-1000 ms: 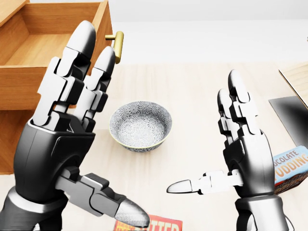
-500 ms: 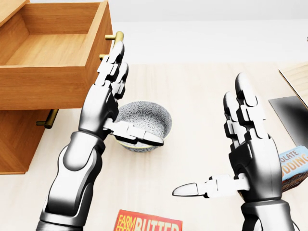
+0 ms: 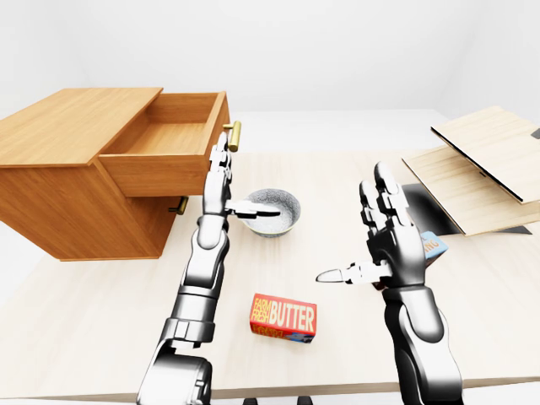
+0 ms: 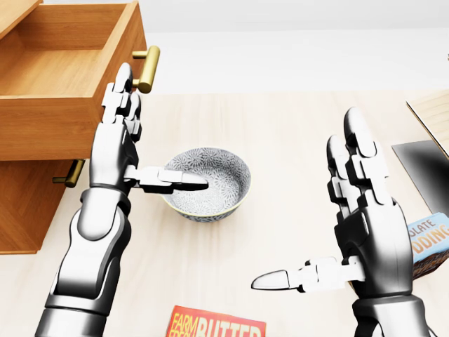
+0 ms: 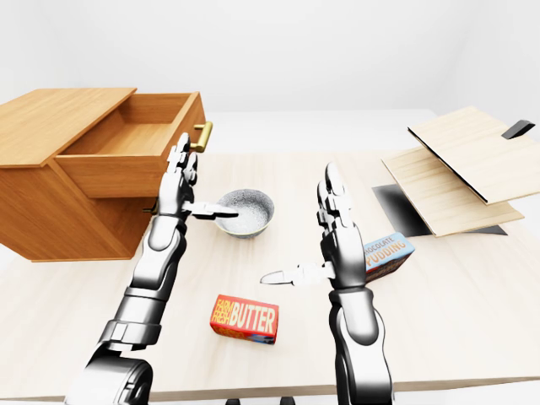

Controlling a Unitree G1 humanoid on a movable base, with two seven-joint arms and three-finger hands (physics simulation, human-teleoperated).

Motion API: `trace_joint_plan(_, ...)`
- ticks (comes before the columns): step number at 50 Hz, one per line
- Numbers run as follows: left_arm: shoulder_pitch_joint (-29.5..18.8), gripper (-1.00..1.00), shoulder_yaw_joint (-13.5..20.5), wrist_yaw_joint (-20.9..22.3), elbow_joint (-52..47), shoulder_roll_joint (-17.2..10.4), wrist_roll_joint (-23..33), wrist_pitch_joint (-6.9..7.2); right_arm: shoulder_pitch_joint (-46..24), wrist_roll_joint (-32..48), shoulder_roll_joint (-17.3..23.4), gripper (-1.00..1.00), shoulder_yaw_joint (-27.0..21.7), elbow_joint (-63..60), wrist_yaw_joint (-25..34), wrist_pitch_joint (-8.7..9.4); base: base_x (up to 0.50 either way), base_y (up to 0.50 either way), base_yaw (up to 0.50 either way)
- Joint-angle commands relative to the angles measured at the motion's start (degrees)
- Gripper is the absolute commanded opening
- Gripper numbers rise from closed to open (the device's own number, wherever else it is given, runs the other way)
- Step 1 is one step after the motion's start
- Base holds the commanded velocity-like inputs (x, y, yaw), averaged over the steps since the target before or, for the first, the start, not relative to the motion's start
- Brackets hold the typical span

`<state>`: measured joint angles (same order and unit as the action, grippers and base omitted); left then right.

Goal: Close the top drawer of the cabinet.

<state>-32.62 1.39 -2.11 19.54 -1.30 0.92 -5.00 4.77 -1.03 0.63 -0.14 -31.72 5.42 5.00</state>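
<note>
The open top drawer [image 4: 66,84] of the light-brown wooden cabinet [image 3: 59,198] juts out at the head view's upper left, its brass bar handle [image 4: 146,69] just right of the left hand [image 4: 119,144]. That hand's spread fingers seem to touch the drawer's face, gripping nothing. The right hand [image 4: 365,217] hovers splayed over the pale wooden worktop [image 4: 280,140], well apart.

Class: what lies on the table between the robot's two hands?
In the left-eye view, a patterned grey ceramic bowl lies between the left hand and the right hand; the left thumb reaches over its rim.
</note>
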Motion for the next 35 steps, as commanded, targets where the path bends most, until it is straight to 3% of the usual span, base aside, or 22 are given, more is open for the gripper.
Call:
trace_joint_plan(1,-2.48,1.00,2.04,-2.86,7.16,-3.37,0.34,0.00,0.59,0.19,-0.08,1.00,0.32,-0.12,0.07,0.00,0.01,0.00,0.00)
trace_joint_plan(5,-1.27,1.00,2.93,-2.17,5.39,-4.74,-0.04,0.00,0.90,0.21,-0.09,1.00,0.40,0.21,0.14,0.00,0.01,0.00,0.00)
trace_joint_plan(10,0.73,1.00,4.38,-0.48,2.07,-6.74,-0.99,1.54,1.46,0.07,-0.09,1.00,0.40,0.33,0.24,0.00,0.01,0.00,0.00)
trace_joint_plan(16,1.23,1.00,6.50,0.05,1.54,-9.55,-1.76,1.92,1.67,0.06,-0.13,1.00,0.37,0.22,0.16,0.00,0.00,0.00,0.00)
trace_joint_plan(35,-1.27,1.00,13.95,-0.67,9.63,-21.45,-7.16,0.00,3.66,0.56,-0.19,1.00,1.30,-4.52,-0.34,0.00,0.00,0.00,0.00)
